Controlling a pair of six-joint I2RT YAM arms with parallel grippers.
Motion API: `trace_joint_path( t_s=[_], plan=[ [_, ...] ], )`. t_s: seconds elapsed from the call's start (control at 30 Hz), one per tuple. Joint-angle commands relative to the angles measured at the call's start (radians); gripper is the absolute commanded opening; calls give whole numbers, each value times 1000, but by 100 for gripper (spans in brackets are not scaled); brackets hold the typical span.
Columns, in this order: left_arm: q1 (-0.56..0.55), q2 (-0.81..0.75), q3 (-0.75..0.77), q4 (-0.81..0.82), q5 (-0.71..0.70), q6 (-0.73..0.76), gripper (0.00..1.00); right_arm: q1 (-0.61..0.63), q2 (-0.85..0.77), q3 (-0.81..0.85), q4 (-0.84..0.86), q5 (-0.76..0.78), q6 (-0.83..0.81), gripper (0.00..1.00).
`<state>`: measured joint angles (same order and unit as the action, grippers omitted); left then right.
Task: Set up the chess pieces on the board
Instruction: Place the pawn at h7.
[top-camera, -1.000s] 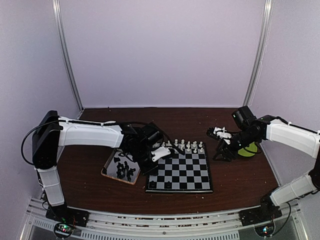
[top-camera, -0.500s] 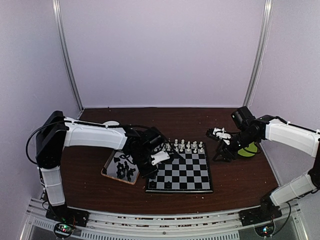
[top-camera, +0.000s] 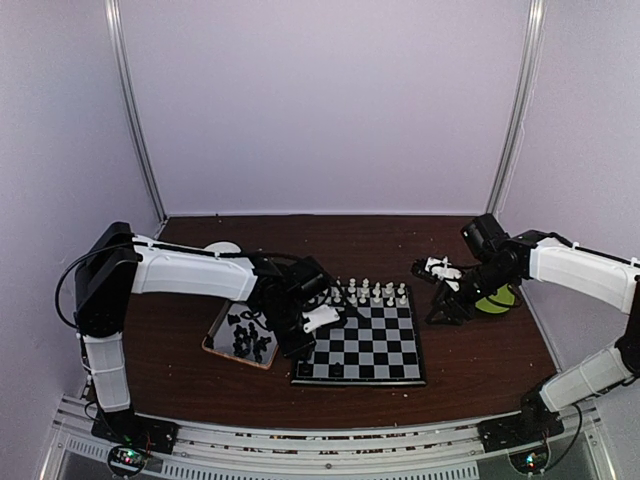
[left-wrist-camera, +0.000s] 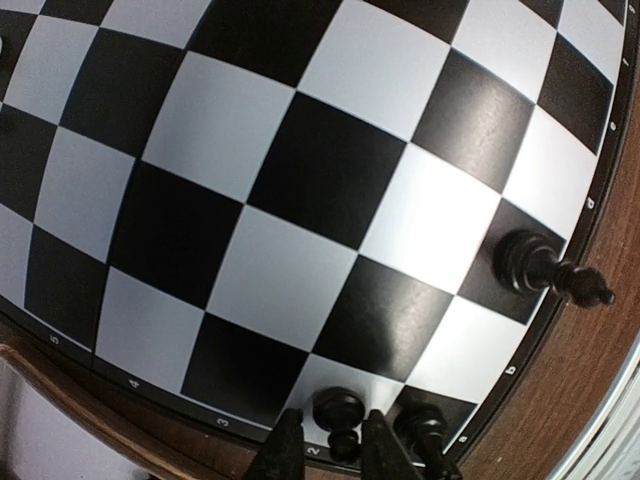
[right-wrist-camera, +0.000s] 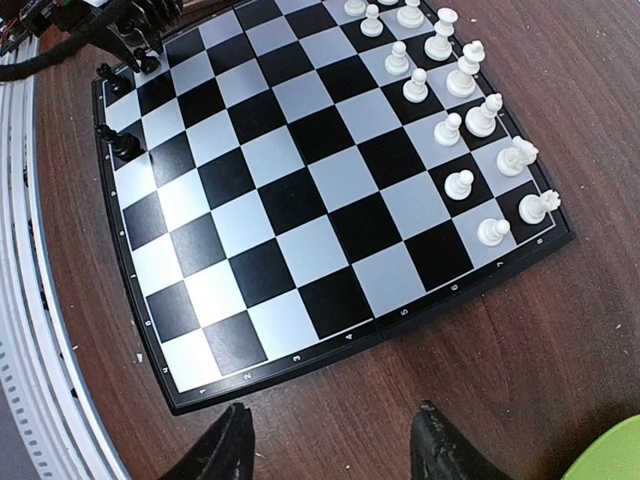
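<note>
Between left fingers, black pawn upright.

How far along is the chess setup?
Done: white pieces line the far edge of the board; two black pieces stand by its near-left corner. In hand: left claw straddles a third black piece there, grip unclear. Left: more black pieces wait in the tray. Right claw open, empty.
</note>
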<state>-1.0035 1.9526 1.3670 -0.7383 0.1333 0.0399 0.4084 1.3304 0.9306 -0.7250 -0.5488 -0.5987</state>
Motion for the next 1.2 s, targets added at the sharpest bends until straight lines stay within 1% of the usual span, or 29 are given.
trace_joint_path(
  t_s=[0.0, 0.17, 0.37, 0.5, 0.67, 0.83, 0.93, 1.07, 1.17],
  plan=[
    [-6, 10, 20, -9, -16, 9, 23, 7, 9, 28, -13, 13, -6, 53],
    [-4, -18, 20, -9, -29, 11, 24, 9, 10, 31, -14, 13, -6, 54],
    [-4, -107, 18, -11, -46, 37, 27, 10, 8, 31, -17, 3, -10, 54],
    [4, -170, 46, -65, -65, 77, 28, 11, 11, 35, -18, 2, -9, 54],
    [70, -251, 45, -106, -143, 55, 29, 13, 7, 36, -21, 3, -7, 53],
    [176, -317, -41, -73, -227, -50, 32, 13, -8, 29, -15, 12, -7, 54],
    [214, -326, -81, -66, -246, -93, 32, 13, -8, 30, -15, 11, -3, 54],
    [215, -324, -133, -17, -173, -35, 25, 14, -4, 28, -17, 12, -10, 53],
    [215, -269, -122, -30, -109, 27, 23, 15, 2, 32, -18, 22, -11, 53]
  ],
)
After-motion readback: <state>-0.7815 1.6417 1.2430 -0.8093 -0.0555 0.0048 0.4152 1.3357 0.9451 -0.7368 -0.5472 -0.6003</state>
